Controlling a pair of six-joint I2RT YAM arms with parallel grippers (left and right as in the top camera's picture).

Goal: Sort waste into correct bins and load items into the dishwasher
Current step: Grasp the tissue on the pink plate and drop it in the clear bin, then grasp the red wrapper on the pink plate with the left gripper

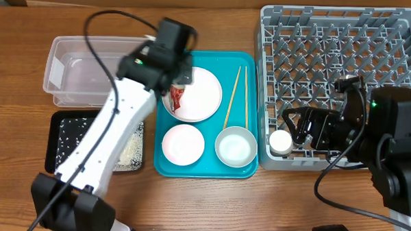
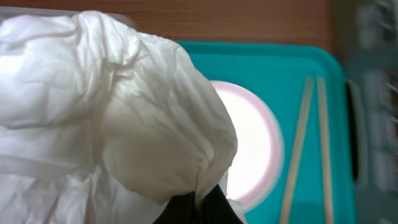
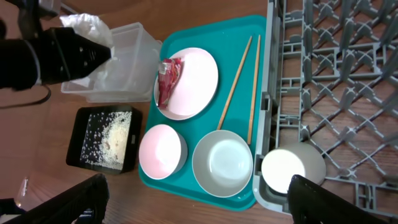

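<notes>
My left gripper is shut on the crumpled white tissue, which covers the left half of the left wrist view. In the right wrist view the tissue hangs by the clear tub. The red wrapper lies on the white plate. Wooden chopsticks, a pink bowl and a silvery bowl lie on the teal tray. My right gripper is open and empty over the grey dish rack. The white cup sits in the rack's front left corner.
The teal tray lies between the bins and the rack. The clear tub is at the back left. The black tray in front of it holds rice scraps. The left arm reaches across the black tray.
</notes>
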